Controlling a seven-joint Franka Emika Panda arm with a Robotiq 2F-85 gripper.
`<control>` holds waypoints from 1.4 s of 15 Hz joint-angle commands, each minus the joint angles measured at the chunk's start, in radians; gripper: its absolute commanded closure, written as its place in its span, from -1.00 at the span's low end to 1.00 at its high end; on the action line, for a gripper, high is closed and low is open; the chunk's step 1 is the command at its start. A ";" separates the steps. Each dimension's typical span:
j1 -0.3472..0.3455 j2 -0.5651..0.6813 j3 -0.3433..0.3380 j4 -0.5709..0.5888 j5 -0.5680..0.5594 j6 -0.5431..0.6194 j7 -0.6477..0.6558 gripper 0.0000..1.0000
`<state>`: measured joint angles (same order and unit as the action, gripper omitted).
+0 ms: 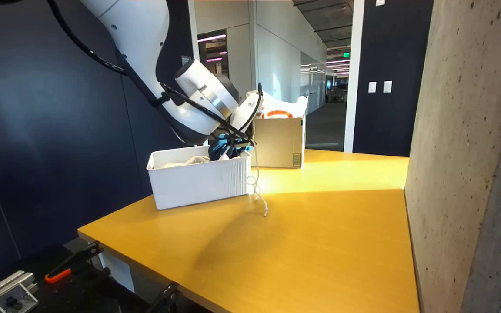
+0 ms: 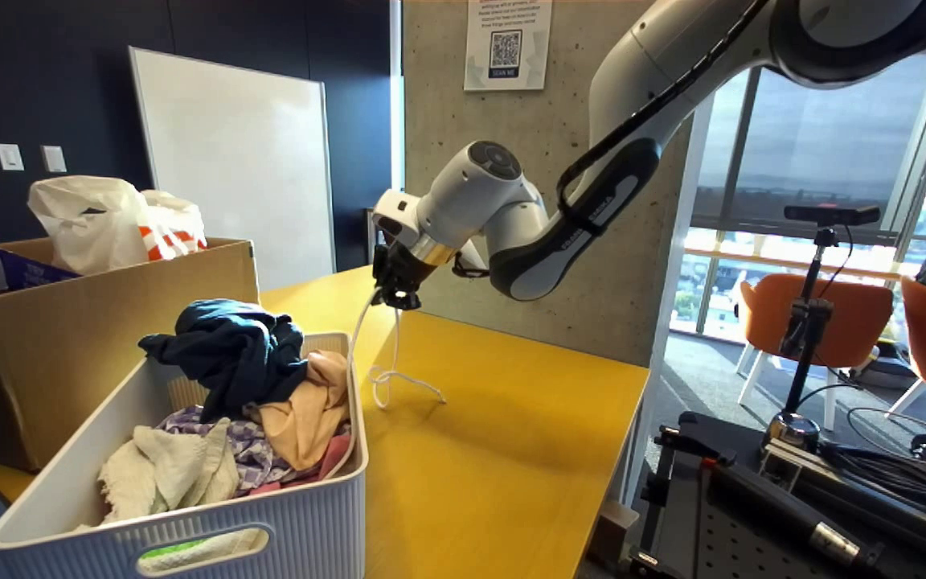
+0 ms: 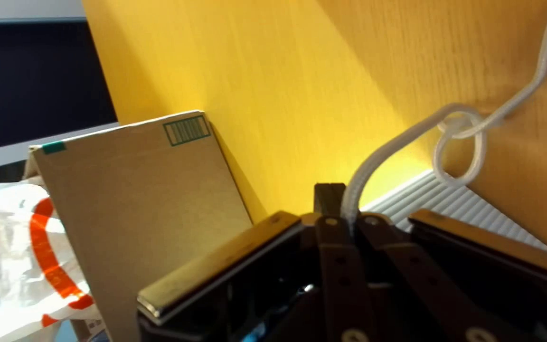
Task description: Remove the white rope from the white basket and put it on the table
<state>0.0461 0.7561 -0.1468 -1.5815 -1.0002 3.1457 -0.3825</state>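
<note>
Wrist view, and the black two-finger gripper (image 3: 351, 225) is clamped on the thin, round white rope (image 3: 386, 148), pinching it right between the tips. From there the rope arcs out to a loose loop at two o'clock, above or on the smooth yellow-orange wooden table (image 3: 278, 71). Careful with that loop: a hard pull could cinch it into a knot.

Across to an exterior view, and the white, rectangular, ribbed plastic-looking basket (image 2: 314, 523) stands at eight o'clock from the gripper. One strand falls towards the table, its tip at five o'clock; another heads for seven, past the rim and down inside, its end lost beside the crumpled peach cloth (image 2: 302, 414). There's the danger! If that end is buried, a brisk lift may drag that cloth along, tug the basket, or let thin rope slip from the fingers.

Now an exterior view where the gripper shows between one and two o'clock of the basket, its tips lost against the bunched dark-blue cloth (image 1: 218, 150). Rope trails down at five o'clock. Let go here, I'd judge, and part of it stays inside the basket.
</note>
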 commanded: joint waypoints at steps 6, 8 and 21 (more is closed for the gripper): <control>0.340 -0.368 -0.456 -0.230 -0.248 0.071 0.378 1.00; 0.383 -0.437 -0.517 -0.262 -0.302 0.055 0.434 1.00; 0.360 -0.952 -0.738 -0.491 -0.670 -0.022 0.676 1.00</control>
<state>0.4076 -0.0068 -0.8849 -1.9760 -1.5847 3.1895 0.2818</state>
